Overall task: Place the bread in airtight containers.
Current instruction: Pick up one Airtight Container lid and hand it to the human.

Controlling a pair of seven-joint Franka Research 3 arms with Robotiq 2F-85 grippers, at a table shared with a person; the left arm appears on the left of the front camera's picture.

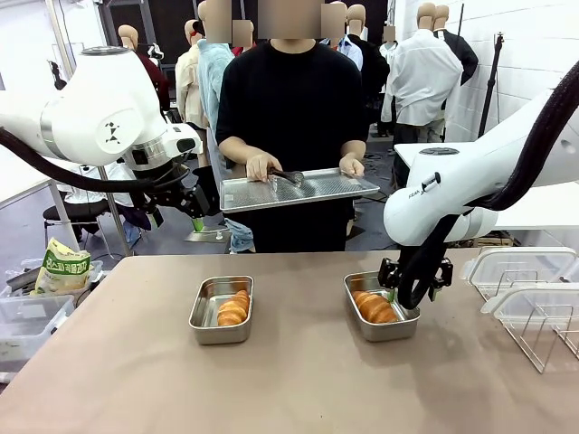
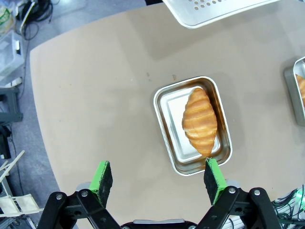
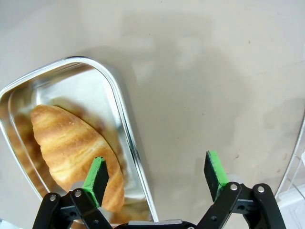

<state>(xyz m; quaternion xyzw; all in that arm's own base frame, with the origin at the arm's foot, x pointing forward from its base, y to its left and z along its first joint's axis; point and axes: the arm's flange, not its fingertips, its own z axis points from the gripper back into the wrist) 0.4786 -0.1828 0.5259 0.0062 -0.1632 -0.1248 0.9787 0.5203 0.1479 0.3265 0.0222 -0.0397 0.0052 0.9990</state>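
The left tin (image 1: pixel 221 310) sits on the table (image 1: pixel 136 380) with a roll (image 1: pixel 233 309) in it. To its right, well apart, stands the right tin (image 1: pixel 381 306) with a second roll (image 1: pixel 374 308) in it, and farther right lie lids (image 1: pixel 523 268). Behind the left tin, a person holds a tray (image 1: pixel 298 191). Far to its left, off the table, is a bag (image 1: pixel 61 267).

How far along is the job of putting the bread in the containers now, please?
Done: a roll lies in the left tin, a second roll in the right tin; the person's tray looks empty. In hand: nothing; the left gripper and the right gripper are open and empty, the right one low at its tin. To do: both tins are uncovered, and the clear lids lie at the table's right.
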